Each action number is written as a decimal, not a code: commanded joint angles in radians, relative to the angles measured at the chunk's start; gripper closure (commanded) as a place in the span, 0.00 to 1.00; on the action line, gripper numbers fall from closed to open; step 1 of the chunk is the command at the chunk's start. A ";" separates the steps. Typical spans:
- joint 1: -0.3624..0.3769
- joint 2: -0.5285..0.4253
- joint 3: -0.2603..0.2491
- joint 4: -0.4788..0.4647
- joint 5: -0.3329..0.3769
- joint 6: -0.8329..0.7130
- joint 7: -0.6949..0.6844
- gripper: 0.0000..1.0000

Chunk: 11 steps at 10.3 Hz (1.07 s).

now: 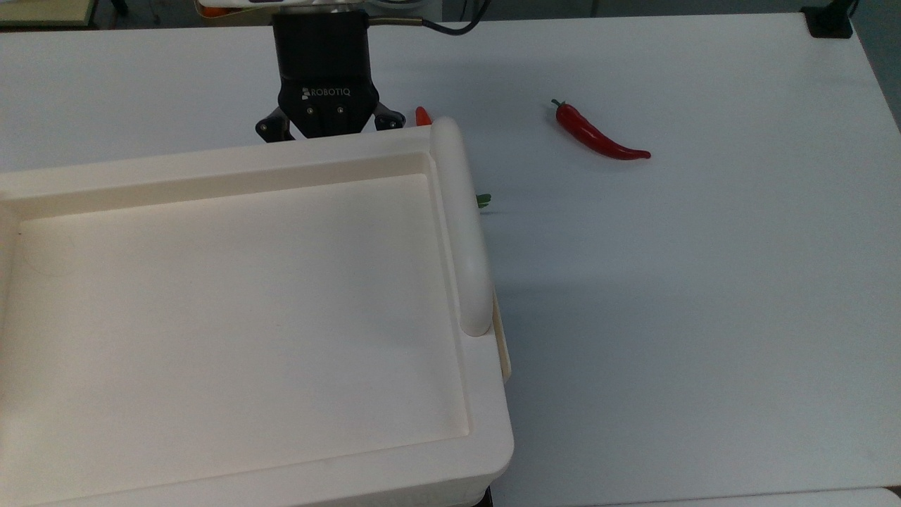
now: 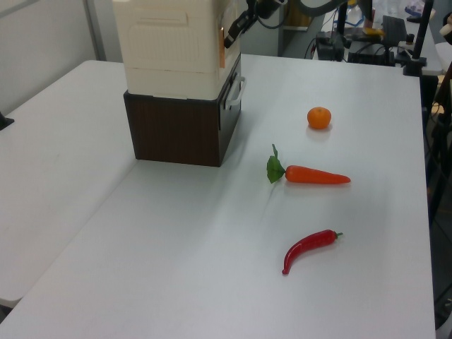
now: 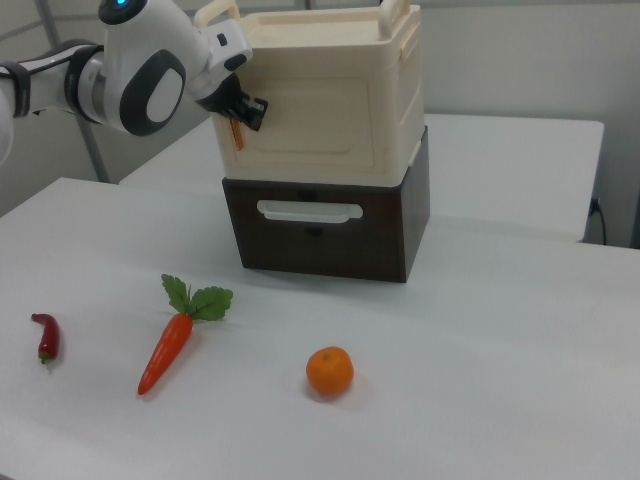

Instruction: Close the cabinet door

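The cream-white cabinet (image 1: 232, 303) sits on a dark brown drawer unit (image 3: 320, 235). In the right view the cabinet door (image 3: 312, 112) lies flush against the cabinet's front. In the left view it shows as a thin edge (image 2: 225, 35) against the box. My gripper (image 3: 248, 108) is shut and empty, touching the door's free edge at the right view's left, by a small orange-brown fitting (image 3: 235, 132). In the top view its black housing (image 1: 324, 91) stands just past the cabinet's far rim, which hides the tips.
On the white table lie a carrot (image 3: 170, 348), an orange (image 3: 330, 371) and a red chili (image 1: 598, 137). The drawer unit has a white handle (image 3: 310, 210). My white arm (image 3: 140, 75) reaches in from the right view's left.
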 commanded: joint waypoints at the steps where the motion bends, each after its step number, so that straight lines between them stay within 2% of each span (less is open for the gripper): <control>1: 0.004 0.008 0.000 0.010 -0.009 0.035 0.048 1.00; 4: 0.003 -0.004 0.000 -0.003 -0.037 0.028 0.045 1.00; 7: -0.078 -0.103 0.101 -0.012 -0.084 -0.395 0.061 0.98; 9: -0.128 -0.175 0.151 -0.015 -0.126 -0.680 0.165 0.97; 10: -0.145 -0.208 0.172 -0.021 -0.137 -0.774 0.219 0.94; 11: -0.161 -0.249 0.194 -0.054 -0.149 -0.828 0.273 0.84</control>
